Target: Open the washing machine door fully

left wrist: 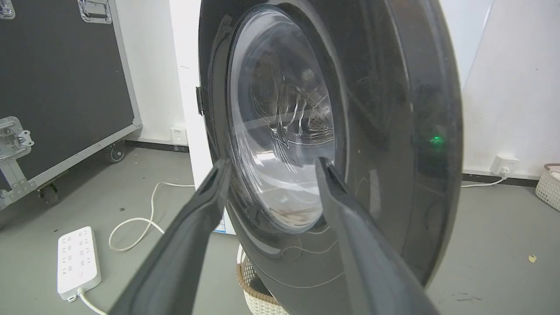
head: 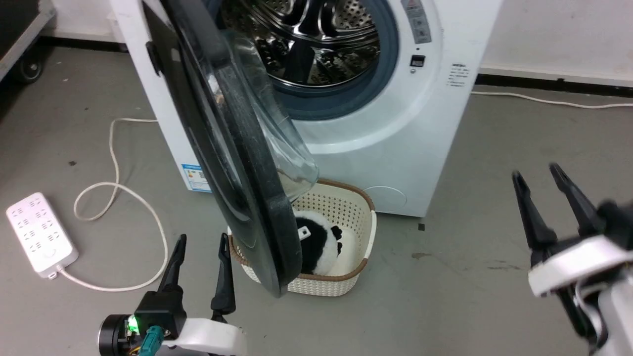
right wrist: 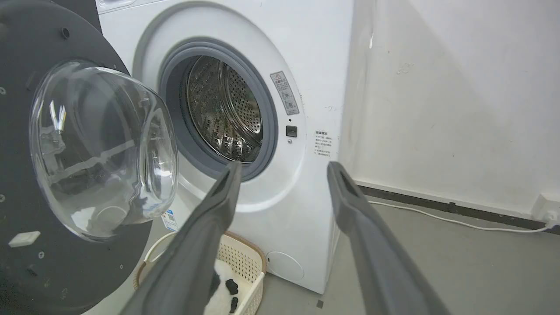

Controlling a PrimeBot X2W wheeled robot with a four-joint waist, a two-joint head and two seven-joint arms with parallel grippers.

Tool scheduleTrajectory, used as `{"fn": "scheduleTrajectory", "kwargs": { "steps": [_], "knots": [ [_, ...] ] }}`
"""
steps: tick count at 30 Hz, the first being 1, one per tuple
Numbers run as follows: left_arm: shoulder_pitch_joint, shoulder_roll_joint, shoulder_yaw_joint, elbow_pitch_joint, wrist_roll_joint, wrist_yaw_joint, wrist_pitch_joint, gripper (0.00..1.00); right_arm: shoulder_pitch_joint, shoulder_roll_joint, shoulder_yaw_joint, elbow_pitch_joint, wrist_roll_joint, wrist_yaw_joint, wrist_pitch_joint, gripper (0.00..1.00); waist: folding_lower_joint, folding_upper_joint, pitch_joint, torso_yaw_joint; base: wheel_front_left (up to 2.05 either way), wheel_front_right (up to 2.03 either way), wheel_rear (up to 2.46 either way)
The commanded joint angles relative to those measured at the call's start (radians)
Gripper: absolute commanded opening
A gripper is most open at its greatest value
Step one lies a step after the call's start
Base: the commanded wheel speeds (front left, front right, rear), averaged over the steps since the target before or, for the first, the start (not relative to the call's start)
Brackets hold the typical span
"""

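prog: nearly done, judged | washing machine door (head: 246, 163) unlatched, swung well out from washing machine (head: 395, 123) front, lower edge over laundry basket (head: 372, 232) | left gripper (head: 203, 238) released, empty, near door rim | right gripper (head: 536, 171) released, empty, well apart | left: maybe last bit of swing

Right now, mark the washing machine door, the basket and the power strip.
washing machine door (head: 247, 198): head view, on its black rim.
basket (head: 341, 207): head view, on its perforated back wall.
power strip (head: 42, 232): head view, on its white top face.
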Motion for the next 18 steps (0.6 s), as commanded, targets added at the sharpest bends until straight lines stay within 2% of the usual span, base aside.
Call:
{"fn": "scheduleTrajectory", "kwargs": {
  "steps": [1,5,9,13,18],
  "knots": [
    [0.009,0.005,0.002,0.001,0.004,-0.004,-0.005,1.00,0.031,0.023,-0.016,-0.017,-0.024,0.001,-0.006,1.00,0.0001,-0.0001,-0.002,-0.010,0.00,0.00,0.00],
    [0.013,0.006,0.016,0.010,0.008,-0.017,-0.005,1.00,0.189,0.152,-0.159,-0.148,-0.177,0.001,-0.013,1.00,0.0001,-0.0001,0.003,-0.025,0.00,0.00,0.00],
    [0.015,0.005,0.022,0.022,0.010,-0.029,-0.005,1.00,0.318,0.259,-0.222,-0.254,-0.276,0.001,-0.015,1.00,0.0001,-0.0001,0.010,-0.035,0.00,0.00,0.00],
    [0.016,0.005,0.025,0.038,0.010,-0.040,-0.005,1.00,0.389,0.302,-0.228,-0.288,-0.313,0.001,-0.016,1.00,0.0001,-0.0001,0.018,-0.042,0.00,0.00,0.00],
    [0.019,0.006,0.028,0.071,0.009,-0.048,-0.005,1.00,0.411,0.318,-0.217,-0.296,-0.321,0.001,-0.016,1.00,0.0001,-0.0001,0.027,-0.054,0.00,0.00,0.00]
  ]
}}
